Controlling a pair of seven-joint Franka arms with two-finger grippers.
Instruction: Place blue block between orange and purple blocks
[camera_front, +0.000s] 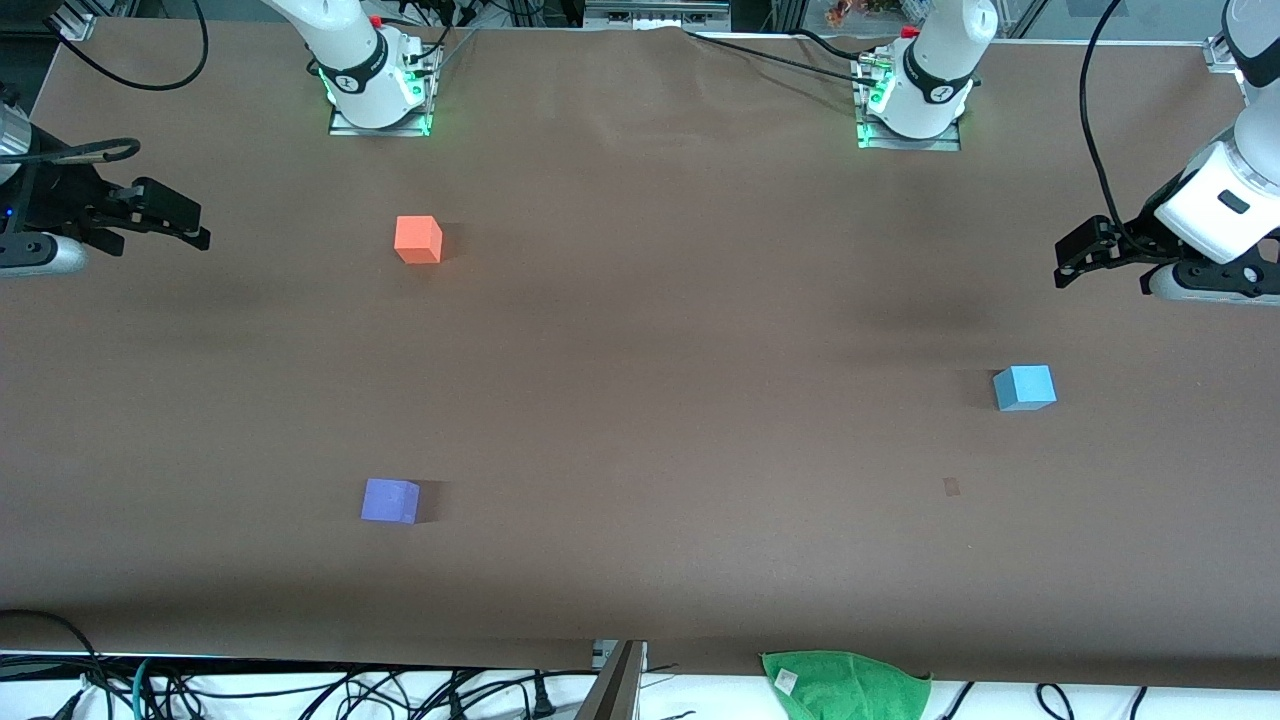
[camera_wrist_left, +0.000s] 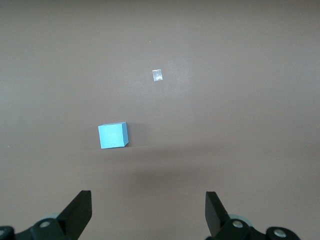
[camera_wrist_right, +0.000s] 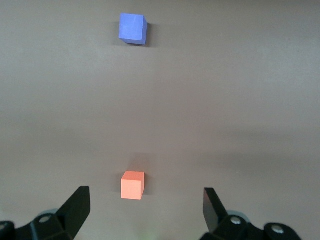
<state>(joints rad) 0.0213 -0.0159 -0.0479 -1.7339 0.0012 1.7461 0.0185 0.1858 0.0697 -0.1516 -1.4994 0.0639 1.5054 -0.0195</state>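
Nothing picked up yet: all three cubes sit loose on the table (camera_front: 640, 330). The blue block (camera_front: 1024, 388) lies toward the left arm's end, alone and well apart from the other two. The orange block (camera_front: 418, 240) and the purple block (camera_front: 390, 501) are toward the right arm's end, orange farther from the front camera, purple nearer, with a wide bare gap between them.

The left gripper (camera_front: 1070, 262) hangs over the table's edge at its own end, jaws spread wide and empty; its wrist view shows the blue cube lying ahead of the open fingers (camera_wrist_left: 79, 212). The right gripper (camera_front: 190, 225) waits over its end, jaws likewise parted and holding nothing.

The step in hand looks like the reach for blue. I'd bring the left gripper straight over the cube, turn the wrist so the pads meet two flat faces, since the cube sits slightly skewed, then drop and close. The carry is long, so lift well clear and aim for the middle of the gap, on the line from orange to purple.

Nothing blocks the path. A small pale mark (camera_front: 951, 487), perhaps tape, sits near blue, and a green cloth (camera_front: 846, 682) hangs at the front edge.
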